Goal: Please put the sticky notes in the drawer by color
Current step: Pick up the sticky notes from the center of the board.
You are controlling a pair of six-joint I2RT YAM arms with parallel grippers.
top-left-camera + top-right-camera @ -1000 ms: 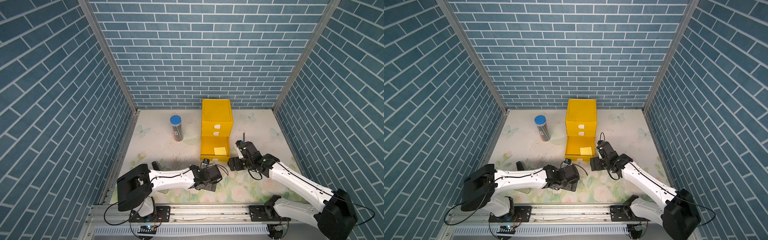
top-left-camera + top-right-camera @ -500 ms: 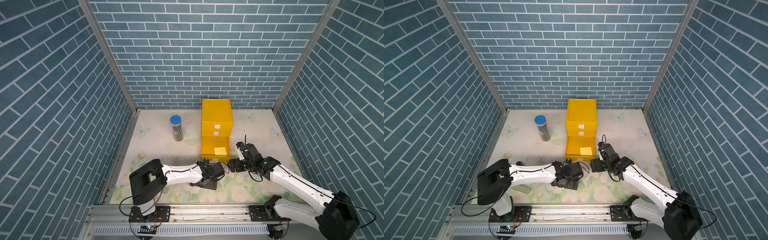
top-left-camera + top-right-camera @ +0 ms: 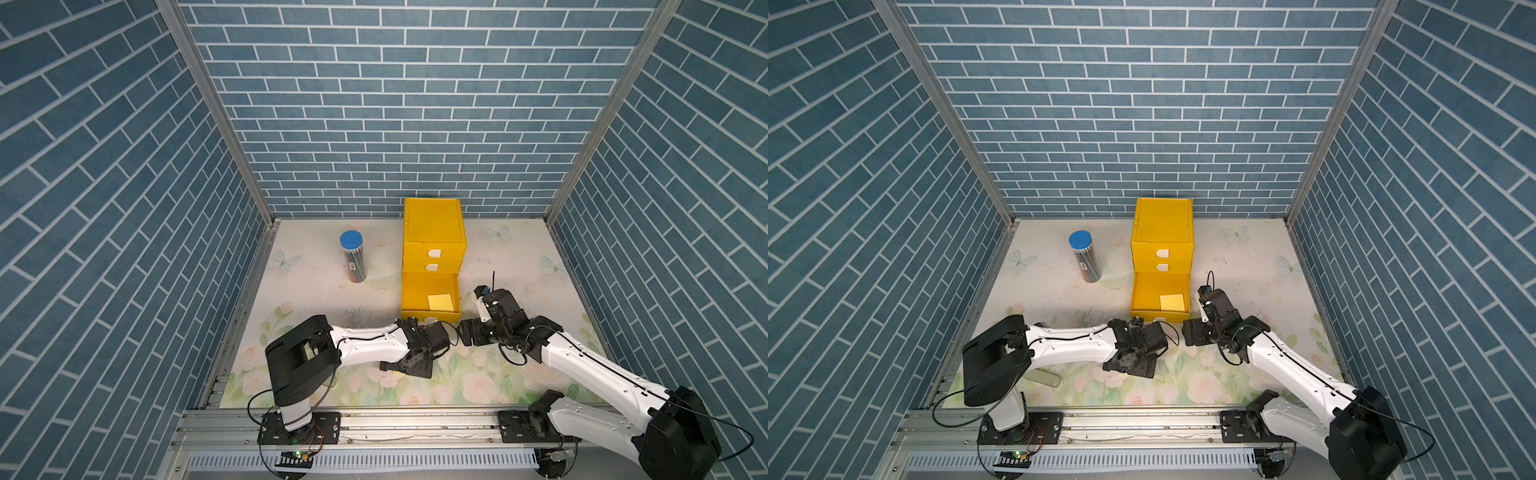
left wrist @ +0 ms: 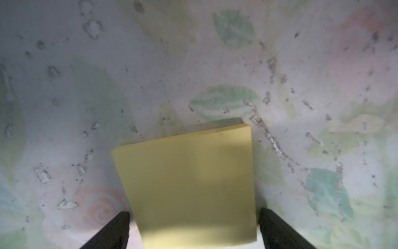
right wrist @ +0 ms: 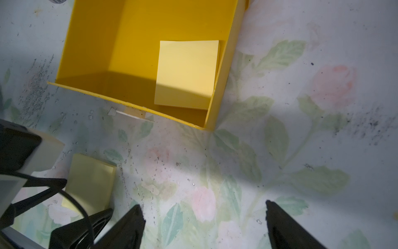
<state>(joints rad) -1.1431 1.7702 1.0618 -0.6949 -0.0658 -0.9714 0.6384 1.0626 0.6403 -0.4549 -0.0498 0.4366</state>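
Yellow paper sticky note point(image 3: 440, 301) lies in the bright yellow plastic cabinet's open bottom drawer point(image 3: 415, 297) — second pale-yellow square point(image 4: 189, 183) on the floral mat point(image 4: 215, 54), unlifted between left gripper point(image 4: 193, 215) jaws spread either side; right gripper point(image 5: 203, 209) spread, empty — pink, green unseen.

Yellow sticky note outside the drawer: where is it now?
In the left wrist view the yellow sticky note lies on the floral mat between the left tool's fingers, just in front of the open bottom drawer.
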